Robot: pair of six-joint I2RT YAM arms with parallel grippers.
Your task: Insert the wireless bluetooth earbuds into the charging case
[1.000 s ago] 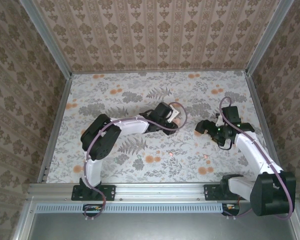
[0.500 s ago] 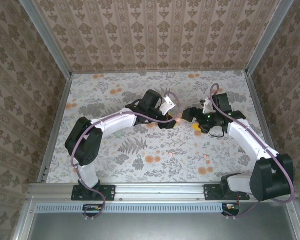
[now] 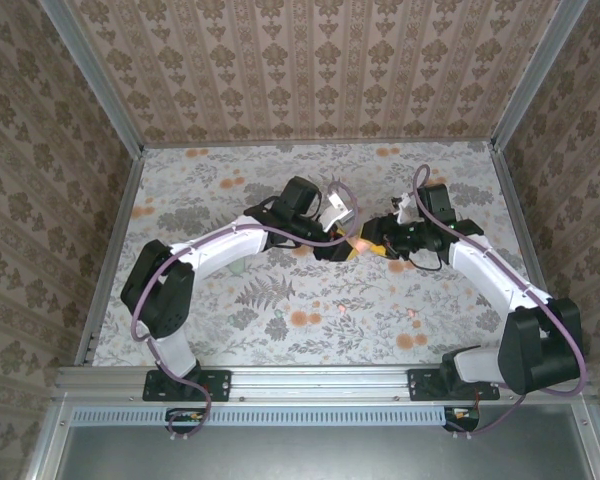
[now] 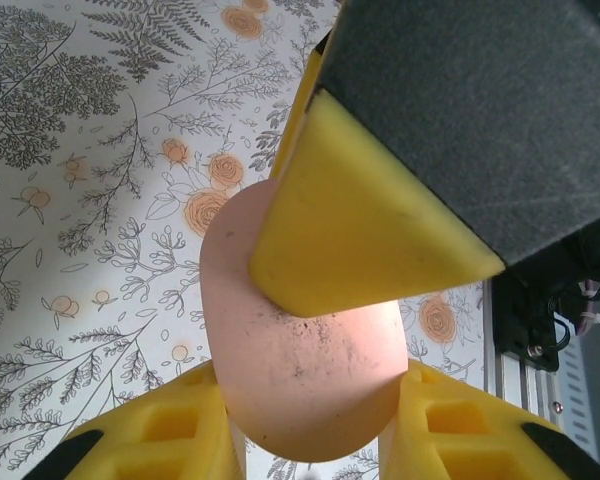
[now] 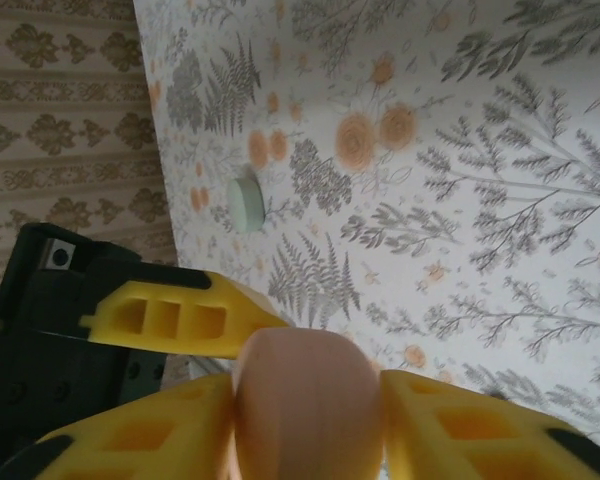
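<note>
The pale pink oval charging case (image 3: 361, 243) hangs above the middle of the table, closed, between both grippers. My left gripper (image 3: 351, 243) is shut on its lower end (image 4: 300, 370). My right gripper (image 3: 373, 244) comes from the right, and its yellow fingers (image 5: 170, 430) press both sides of the case (image 5: 305, 400). One right finger (image 4: 360, 230) lies across the case in the left wrist view. Two tiny pale pink earbuds lie on the floral table nearer the bases, one (image 3: 342, 311) left of the other (image 3: 416, 313).
A pale green round case (image 5: 246, 203) lies on the table beyond the left gripper in the right wrist view. Patterned walls (image 3: 310, 70) close in the table on three sides. The metal rail (image 3: 310, 378) with both arm bases runs along the near edge.
My right gripper has moved left to the case and closed on it. The left arm rose with the case still held.
</note>
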